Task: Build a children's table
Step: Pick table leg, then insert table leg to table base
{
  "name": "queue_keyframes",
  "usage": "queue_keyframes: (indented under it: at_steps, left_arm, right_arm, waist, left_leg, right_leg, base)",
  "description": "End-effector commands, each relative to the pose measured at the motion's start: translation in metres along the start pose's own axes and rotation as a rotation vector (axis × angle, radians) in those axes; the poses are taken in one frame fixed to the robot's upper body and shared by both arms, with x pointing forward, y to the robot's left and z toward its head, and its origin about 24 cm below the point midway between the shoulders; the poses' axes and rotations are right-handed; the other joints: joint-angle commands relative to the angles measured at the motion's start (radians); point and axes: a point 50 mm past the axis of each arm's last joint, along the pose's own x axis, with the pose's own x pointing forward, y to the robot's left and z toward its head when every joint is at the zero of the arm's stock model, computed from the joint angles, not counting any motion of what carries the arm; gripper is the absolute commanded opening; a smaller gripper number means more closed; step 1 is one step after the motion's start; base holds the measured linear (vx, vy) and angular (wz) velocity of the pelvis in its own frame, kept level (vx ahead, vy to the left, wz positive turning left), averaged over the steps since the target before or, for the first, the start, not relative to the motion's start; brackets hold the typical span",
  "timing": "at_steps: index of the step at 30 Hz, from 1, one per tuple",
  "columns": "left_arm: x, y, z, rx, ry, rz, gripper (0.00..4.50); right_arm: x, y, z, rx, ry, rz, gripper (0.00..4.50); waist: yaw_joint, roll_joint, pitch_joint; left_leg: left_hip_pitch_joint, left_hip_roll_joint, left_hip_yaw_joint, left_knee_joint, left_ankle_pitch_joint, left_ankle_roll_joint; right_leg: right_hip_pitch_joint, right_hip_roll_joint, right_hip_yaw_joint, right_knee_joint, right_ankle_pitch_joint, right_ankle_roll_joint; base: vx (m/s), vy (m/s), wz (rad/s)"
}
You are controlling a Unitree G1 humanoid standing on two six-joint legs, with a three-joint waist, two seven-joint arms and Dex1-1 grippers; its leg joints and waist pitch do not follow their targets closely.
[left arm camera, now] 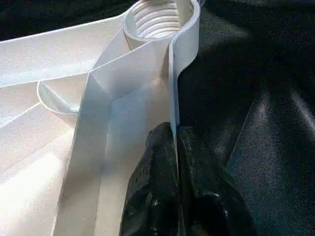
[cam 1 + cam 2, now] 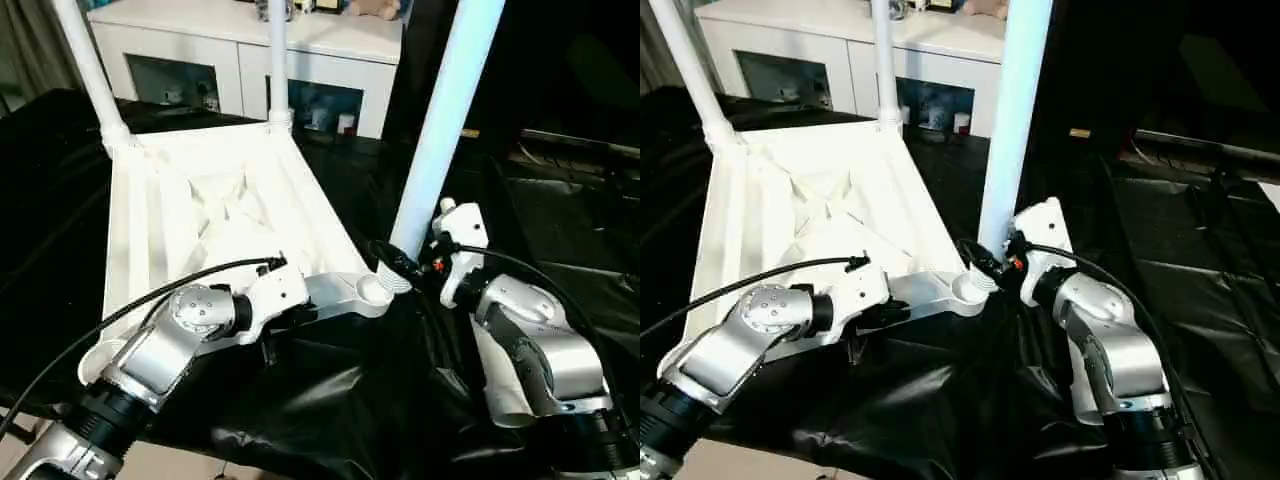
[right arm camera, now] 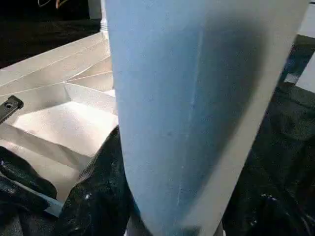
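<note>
The white table top (image 2: 220,210) lies upside down on black cloth, ribbed underside up. Two white legs (image 2: 90,60) (image 2: 278,60) stand in its far corner sockets. The near-right socket (image 1: 157,19) is empty and shows its threads. My left gripper (image 1: 173,135) is shut on the top's thin rim, a short way from that socket. My right gripper (image 2: 405,262) is shut on the lower end of a third leg (image 2: 440,120), which stands tilted just right of the empty socket (image 2: 372,291). One black finger (image 3: 93,196) presses against the leg's side.
Black cloth (image 2: 330,400) covers the work surface and drops off at the near edge. A white cabinet (image 2: 250,50) stands close behind the table top. A black cable (image 2: 150,295) loops over my left forearm. More black-draped surface (image 2: 570,200) lies to the right.
</note>
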Motion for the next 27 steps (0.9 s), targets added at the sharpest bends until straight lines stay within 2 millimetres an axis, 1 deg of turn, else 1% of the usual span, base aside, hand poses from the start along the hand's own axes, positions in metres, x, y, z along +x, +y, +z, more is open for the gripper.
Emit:
queue_keyframes:
  at_steps: [1,2,3,4,5,6,7,8,9,10,12,15,16,17,18,19,21,22,24,25,26,27]
  left_arm:
    - [0.002,-0.003,-0.016,-0.011,0.097,-0.014,0.09]
    - [0.002,-0.003,-0.016,-0.026,0.094,-0.015,0.09]
    - [0.003,-0.003,-0.016,-0.035,0.093,-0.016,0.09]
    - [0.003,-0.002,-0.015,-0.061,0.087,-0.017,0.34]
    - [0.003,-0.001,-0.014,-0.082,0.075,-0.013,0.5]
    - [0.004,0.0,-0.013,-0.095,0.067,-0.009,0.6]
    - [0.004,0.002,-0.012,-0.078,0.064,0.005,0.6]
    - [0.004,0.002,-0.011,-0.068,0.064,0.013,0.6]
    - [0.004,0.003,-0.011,-0.059,0.065,0.019,0.63]
    - [0.004,0.003,-0.011,-0.053,0.066,0.02,0.65]
    - [0.004,0.002,-0.012,-0.056,0.066,0.017,0.66]
    - [0.004,0.003,-0.013,-0.062,0.062,0.026,0.66]
    - [0.004,0.004,-0.012,-0.069,0.055,0.036,0.66]
    - [0.004,0.004,-0.012,-0.07,0.054,0.039,0.66]
    - [0.004,0.006,-0.011,-0.074,0.043,0.055,0.36]
    - [0.004,0.006,-0.011,-0.074,0.039,0.056,0.36]
    - [0.004,0.007,-0.01,-0.076,0.032,0.046,0.36]
    - [0.003,0.007,-0.01,-0.073,0.035,0.036,0.11]
    - [0.002,0.004,-0.012,-0.071,0.044,0.0,0.11]
    - [0.0,0.001,-0.014,-0.063,0.05,-0.034,0.01]
    - [0.0,0.001,-0.014,-0.063,0.05,-0.034,0.01]
    - [-0.002,0.0,-0.016,-0.06,0.062,-0.054,0.01]
  right_arm:
    - [-0.001,-0.004,0.008,-0.031,-0.027,-0.019,1.88]
    - [-0.002,-0.004,0.008,-0.03,-0.028,-0.02,1.88]
    - [-0.002,-0.004,0.008,-0.03,-0.028,-0.021,1.88]
    - [-0.002,-0.004,0.008,-0.03,-0.029,-0.021,1.88]
    - [-0.002,-0.005,0.008,-0.031,-0.029,-0.022,1.88]
    - [-0.002,-0.005,0.008,-0.033,-0.029,-0.023,1.88]
    - [-0.002,-0.005,0.008,-0.033,-0.028,-0.023,1.88]
    - [-0.002,-0.005,0.008,-0.033,-0.028,-0.023,1.88]
    - [-0.002,-0.005,0.008,-0.032,-0.028,-0.023,1.88]
    - [-0.002,-0.005,0.008,-0.032,-0.028,-0.023,1.88]
    - [-0.002,-0.005,0.008,-0.032,-0.028,-0.022,1.88]
    - [-0.001,-0.005,0.009,-0.032,-0.029,-0.022,1.88]
    - [-0.001,-0.005,0.009,-0.033,-0.03,-0.022,1.88]
    - [-0.001,-0.005,0.009,-0.033,-0.03,-0.022,1.88]
    - [-0.002,-0.005,0.009,-0.033,-0.03,-0.021,1.88]
    - [-0.002,-0.005,0.009,-0.033,-0.029,-0.02,1.88]
    - [-0.001,-0.006,0.009,-0.035,-0.026,-0.015,1.88]
    - [-0.001,-0.006,0.009,-0.036,-0.025,-0.014,1.88]
    - [0.0,-0.006,0.01,-0.04,-0.024,-0.007,1.88]
    - [0.0,-0.006,0.011,-0.045,-0.023,0.006,1.88]
    - [0.0,-0.006,0.011,-0.045,-0.023,0.006,1.88]
    - [0.001,-0.006,0.012,-0.033,-0.027,0.02,1.88]
  waist:
    - [-0.006,0.019,-0.054]
    - [-0.006,0.02,-0.054]
    - [-0.008,0.024,-0.054]
    - [-0.008,0.028,-0.054]
    - [-0.011,0.031,-0.053]
    - [-0.013,0.03,-0.053]
    - [-0.015,0.03,-0.054]
    - [-0.016,0.03,-0.056]
    - [-0.018,0.031,-0.054]
    - [-0.02,0.031,-0.054]
    - [-0.022,0.029,-0.054]
    - [-0.025,0.03,-0.052]
    - [-0.028,0.026,-0.052]
    - [-0.027,0.028,-0.052]
    - [-0.029,0.028,-0.051]
    - [-0.029,0.029,-0.05]
    - [-0.031,0.031,-0.049]
    - [-0.035,0.033,-0.049]
    - [-0.039,0.037,-0.051]
    - [-0.046,0.042,-0.049]
    - [-0.051,0.043,-0.048]
    - [-0.058,0.037,-0.045]
  left_leg:
    - [0.007,0.003,-0.01,-0.076,-0.349,0.01]
    - [0.007,0.005,-0.012,-0.077,-0.353,0.01]
    - [0.004,0.008,-0.014,-0.08,-0.353,0.013]
    - [0.007,0.01,-0.016,-0.082,-0.36,0.014]
    - [0.012,0.014,-0.018,-0.085,-0.38,0.013]
    - [0.013,0.013,-0.018,-0.084,-0.382,0.013]
    - [0.012,0.011,-0.019,-0.085,-0.377,0.016]
    - [0.009,0.013,-0.021,-0.087,-0.371,0.016]
    - [0.01,0.014,-0.02,-0.088,-0.374,0.018]
    - [0.013,0.012,-0.019,-0.085,-0.38,0.02]
    - [0.011,0.01,-0.019,-0.084,-0.378,0.021]
    - [0.012,0.008,-0.019,-0.082,-0.384,0.021]
    - [0.012,0.008,-0.019,-0.081,-0.387,0.022]
    - [0.013,0.008,-0.02,-0.081,-0.386,0.022]
    - [0.013,0.007,-0.019,-0.08,-0.391,0.023]
    - [0.014,0.006,-0.019,-0.079,-0.393,0.023]
    - [0.016,0.006,-0.021,-0.077,-0.408,0.024]
    - [0.015,0.008,-0.024,-0.079,-0.422,0.025]
    - [0.009,0.016,-0.032,-0.086,-0.444,0.021]
    - [0.013,0.022,-0.037,-0.091,-0.479,0.022]
    - [0.012,0.025,-0.041,-0.094,-0.495,0.019]
    - [0.017,0.031,-0.044,-0.098,-0.524,0.016]
  right_leg:
    - [0.036,-0.06,0.021,-0.126,-0.653,0.0]
    - [0.038,-0.061,0.019,-0.127,-0.651,-0.002]
    - [0.045,-0.064,0.013,-0.128,-0.631,-0.009]
    - [0.046,-0.067,0.009,-0.13,-0.624,-0.015]
    - [0.048,-0.069,0.001,-0.133,-0.602,-0.028]
    - [0.049,-0.069,-0.001,-0.134,-0.597,-0.031]
    - [0.052,-0.069,-0.001,-0.133,-0.583,-0.035]
    - [0.056,-0.071,0.0,-0.13,-0.573,-0.039]
    - [0.052,-0.071,0.002,-0.131,-0.574,-0.044]
    - [0.05,-0.072,0.002,-0.133,-0.585,-0.044]
    - [0.052,-0.073,-0.001,-0.135,-0.605,-0.035]
    - [0.05,-0.073,-0.005,-0.142,-0.637,-0.019]
    - [0.049,-0.073,-0.008,-0.145,-0.648,-0.012]
    - [0.049,-0.073,-0.009,-0.145,-0.651,-0.01]
    - [0.048,-0.072,-0.011,-0.148,-0.659,-0.005]
    - [0.047,-0.072,-0.014,-0.15,-0.665,-0.001]
    - [0.049,-0.074,-0.027,-0.159,-0.681,0.013]
    - [0.054,-0.075,-0.038,-0.162,-0.677,0.02]
    - [0.067,-0.08,-0.049,-0.162,-0.654,0.028]
    - [0.071,-0.084,-0.061,-0.161,-0.631,0.021]
    - [0.075,-0.087,-0.064,-0.159,-0.619,0.017]
    - [0.073,-0.089,-0.065,-0.161,-0.606,0.007]
  base:
    - [0.0,0.0,0.0]
    - [0.0,0.0,0.0]
    - [0.0,0.0,0.0]
    - [0.0,0.0,0.0]
    - [0.0,0.0,0.0]
    - [0.0,0.0,0.0]
    - [0.0,0.0,0.0]
    - [0.0,0.0,0.0]
    - [0.0,0.0,0.0]
    - [0.0,0.0,0.0]
    - [0.0,0.0,0.0]
    - [0.0,0.0,0.0]
    - [0.0,0.0,0.0]
    - [0.0,0.0,0.0]
    - [0.0,0.0,0.0]
    - [0.0,0.0,0.0]
    - [0.0,0.0,0.0]
    - [0.0,0.0,0.0]
    - [0.0,0.0,0.0]
    - [0.0,0.0,0.0]
    - [0.0,0.0,0.0]
    - [0.0,0.0,0.0]
